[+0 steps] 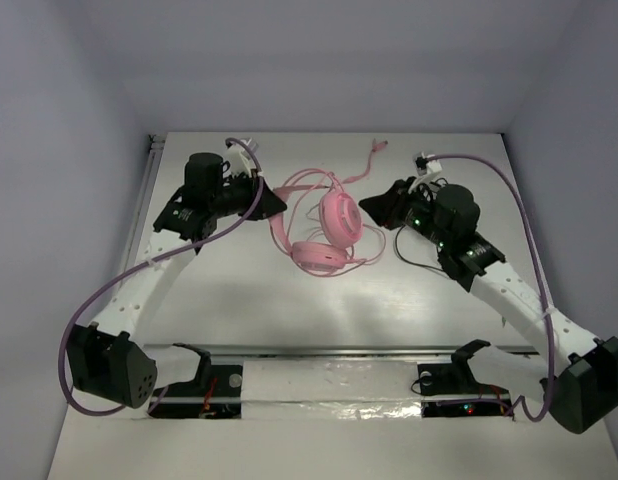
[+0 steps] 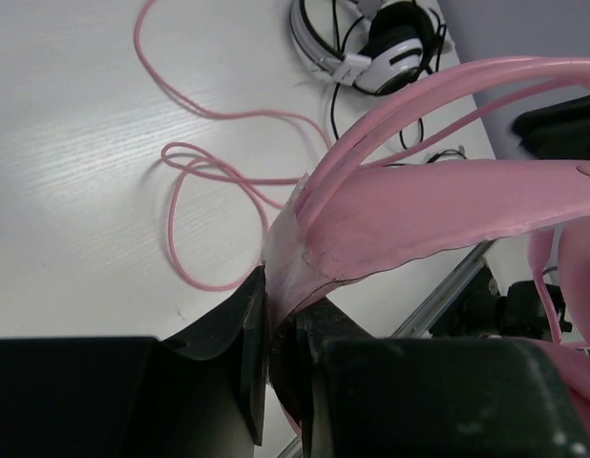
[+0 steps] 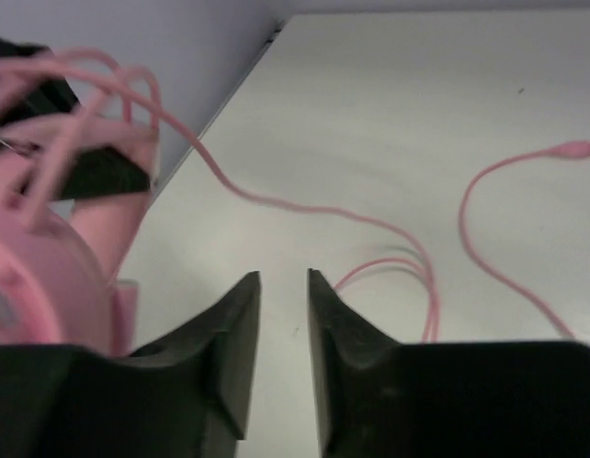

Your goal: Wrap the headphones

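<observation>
Currently: headphones (image 1: 329,235) at centre of table (image 1: 239,290), between arms. Left gripper (image 2: 276,305) clamped on headband (image 2: 419,210). Right gripper (image 3: 284,286) narrowly parted, empty. Cable (image 3: 467,205) trails loose across table; wrapping judged largely outstanding.

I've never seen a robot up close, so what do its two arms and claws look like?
The left arm and right arm are slim white links dotted with small holes, between chunky black joints. A purple cable loops loosely alongside each. The left gripper and right gripper are matte black, each with two wedge-shaped fingers.
</observation>
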Action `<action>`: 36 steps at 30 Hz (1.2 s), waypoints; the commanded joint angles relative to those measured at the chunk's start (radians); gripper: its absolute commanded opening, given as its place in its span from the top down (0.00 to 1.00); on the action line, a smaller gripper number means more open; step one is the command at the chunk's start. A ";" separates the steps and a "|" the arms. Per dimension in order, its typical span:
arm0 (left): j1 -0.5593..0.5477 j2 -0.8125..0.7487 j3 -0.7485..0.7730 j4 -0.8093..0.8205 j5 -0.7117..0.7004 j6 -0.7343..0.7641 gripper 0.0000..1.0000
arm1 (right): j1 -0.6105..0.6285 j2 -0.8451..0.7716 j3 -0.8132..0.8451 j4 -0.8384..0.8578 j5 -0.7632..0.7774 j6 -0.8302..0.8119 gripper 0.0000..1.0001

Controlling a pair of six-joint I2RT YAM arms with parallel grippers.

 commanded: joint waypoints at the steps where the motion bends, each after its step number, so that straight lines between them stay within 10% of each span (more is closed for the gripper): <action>1: 0.003 -0.004 0.102 0.022 0.042 -0.056 1.00 | -0.023 0.003 -0.090 0.351 -0.062 0.069 0.67; 6: 0.003 0.035 0.185 0.010 0.038 -0.094 1.00 | -0.048 0.152 -0.183 0.532 -0.174 0.085 0.42; 13: 0.003 0.039 0.234 0.039 0.088 -0.138 1.00 | -0.048 0.377 -0.182 0.700 -0.224 0.073 0.32; 36: 0.003 0.028 0.398 0.005 0.130 -0.200 1.00 | -0.048 0.798 0.016 0.784 -0.193 0.073 0.43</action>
